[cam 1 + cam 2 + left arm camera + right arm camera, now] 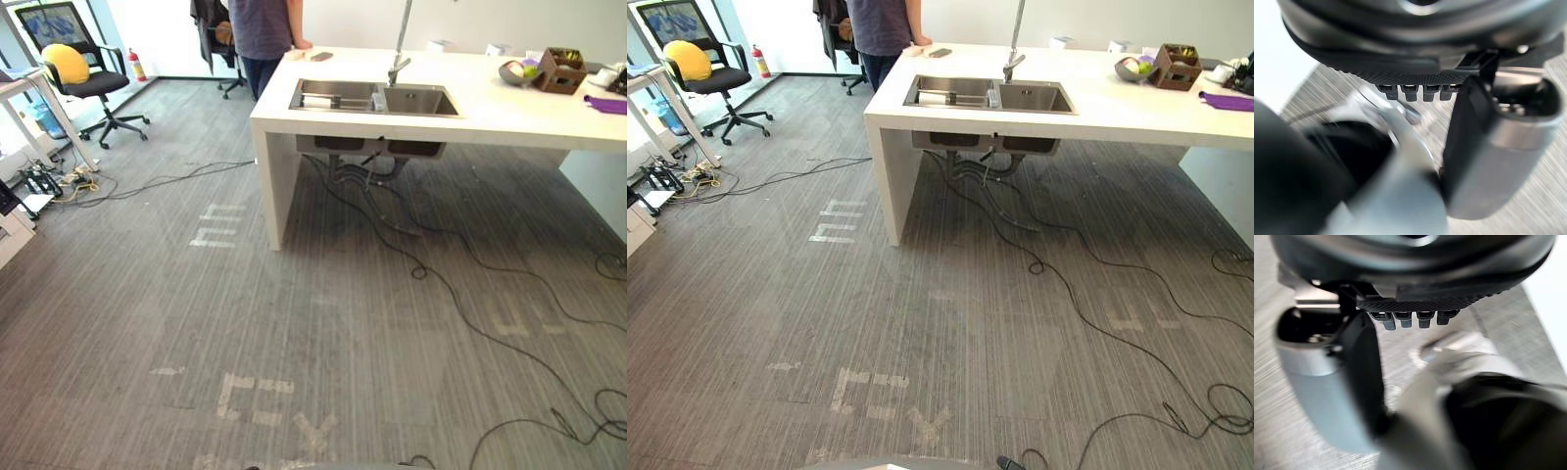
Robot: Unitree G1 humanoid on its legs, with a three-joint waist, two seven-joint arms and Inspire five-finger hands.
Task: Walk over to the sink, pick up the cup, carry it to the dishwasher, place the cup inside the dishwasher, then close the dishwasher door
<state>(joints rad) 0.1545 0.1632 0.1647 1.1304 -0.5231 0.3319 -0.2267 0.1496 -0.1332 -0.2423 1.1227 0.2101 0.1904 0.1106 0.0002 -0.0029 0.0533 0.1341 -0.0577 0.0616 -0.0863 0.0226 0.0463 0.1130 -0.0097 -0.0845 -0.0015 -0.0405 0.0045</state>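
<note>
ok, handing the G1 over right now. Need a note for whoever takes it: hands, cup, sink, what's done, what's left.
Hands: the left hand and the right hand both hang over the floor, no cup in either.
Things: the sink sits in the white counter ahead, with cables across the floor in between. A pale item lies in the sink's left basin; it may be the cup, cannot tell from here. A person stands at the counter's far end.
Done: nothing yet; the robot is short of the sink.
Left: walk to the sink, pick up the cup, carry it to the dishwasher, place it inside, close the door.
</note>
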